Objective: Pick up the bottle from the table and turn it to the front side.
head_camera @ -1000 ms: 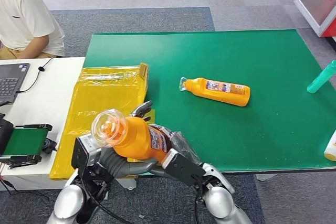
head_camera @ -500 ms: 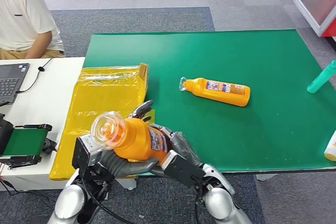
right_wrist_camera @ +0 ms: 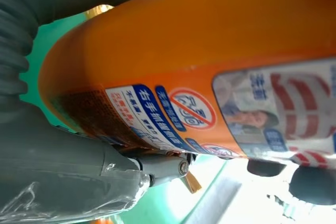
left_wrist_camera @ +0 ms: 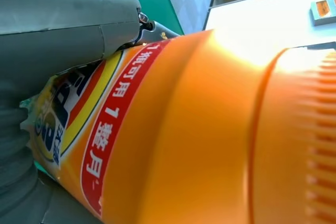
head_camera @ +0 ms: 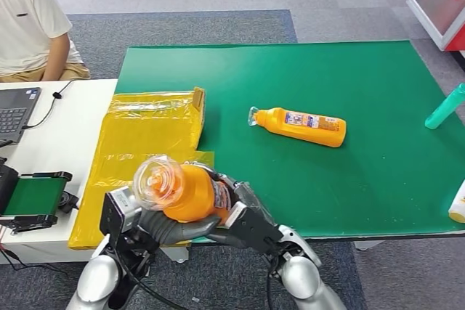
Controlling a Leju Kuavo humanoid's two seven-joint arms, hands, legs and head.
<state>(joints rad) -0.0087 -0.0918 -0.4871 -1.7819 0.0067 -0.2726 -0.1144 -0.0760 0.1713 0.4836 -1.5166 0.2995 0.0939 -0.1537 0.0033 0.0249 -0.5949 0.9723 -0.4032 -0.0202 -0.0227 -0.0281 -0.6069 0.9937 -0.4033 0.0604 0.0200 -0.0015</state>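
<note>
Bottle [head_camera: 189,192] first: the orange one I am working on is off the table, lying roughly on its side in both my hands above the near edge of the green mat [head_camera: 329,70], its clear cap [head_camera: 156,179] aimed toward my left and up at my head camera. My left hand [head_camera: 156,224] cradles it from underneath near the neck, fingers wrapped round the shoulder, and my right hand [head_camera: 241,212] clasps the lower body where the label sits, so both are grasping the bottle, not loose. From my left wrist I see the red and yellow band of the label [left_wrist_camera: 103,124] running along the side, and from my right wrist the panel of small print and a prohibition mark [right_wrist_camera: 192,111], which I take to be the back. I judge the turn is under way but not finished. To do it well I should roll the bottle about its long axis, letting one hand hold firm while the other slackens and re-seats, never both slack at once, since the smooth plastic could slip. A second orange bottle [head_camera: 300,126] lies flat further out on the mat, well apart, and a yellow bag [head_camera: 142,132] lies just beyond my hands.
</note>
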